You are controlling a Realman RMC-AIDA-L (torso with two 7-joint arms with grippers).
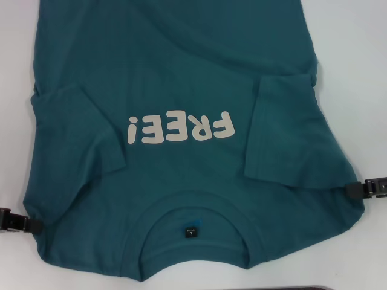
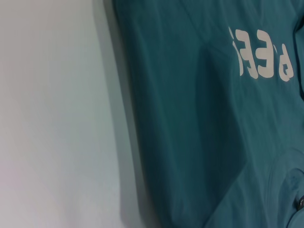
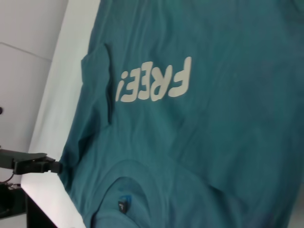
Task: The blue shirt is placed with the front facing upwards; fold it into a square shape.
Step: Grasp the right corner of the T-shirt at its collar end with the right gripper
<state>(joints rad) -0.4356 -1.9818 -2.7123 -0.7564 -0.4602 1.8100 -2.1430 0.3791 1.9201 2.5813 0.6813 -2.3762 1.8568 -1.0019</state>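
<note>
Head view: the blue shirt lies front up on the white table, collar nearest the robot, so the "FREE!" print reads upside down. Both sleeves are already folded inward over the chest; the body is still full length, so I judge the side folds begun and the lengthwise folds left. The left gripper and right gripper touch the shirt's shoulder edges, one on each side; the left one's jaws are shut; whether the right one's pinch the cloth or stand apart I cannot tell.

Left wrist view: the shirt's side edge runs along bare table, with part of the print showing. No fingers appear.

Right wrist view: the collar with its small black neck label shows, and the left gripper sits at the far shoulder edge. Nothing lies on the shirt to block folding.
</note>
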